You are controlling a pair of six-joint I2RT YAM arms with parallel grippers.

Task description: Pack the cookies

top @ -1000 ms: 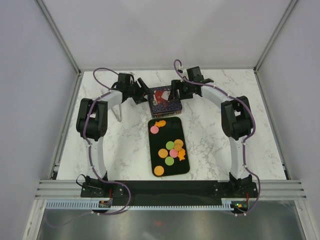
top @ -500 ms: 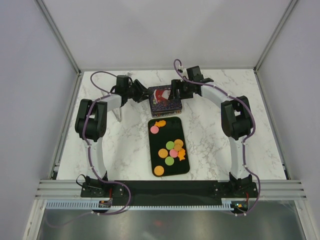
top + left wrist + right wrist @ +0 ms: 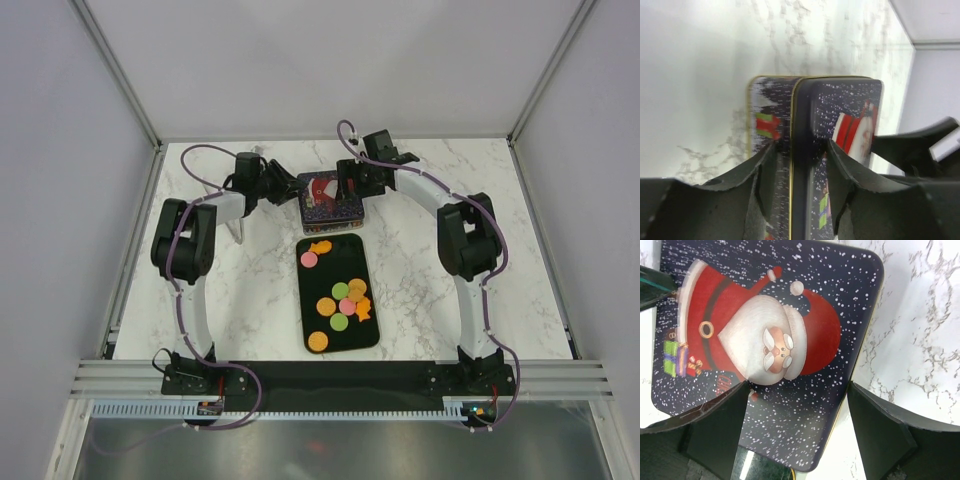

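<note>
Left gripper [image 3: 797, 147] and right gripper [image 3: 797, 390] are both out past the black tray [image 3: 312, 275] at the Santa tin [image 3: 322, 205], left one pinching its lid edge, right one spread wide over the lid, cookies [image 3: 327, 306] all lying on the tray.

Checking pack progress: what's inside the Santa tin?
Cannot be seen: the Santa lid sits over the tin, so its inside is hidden. All visible cookies lie on the black tray.
</note>
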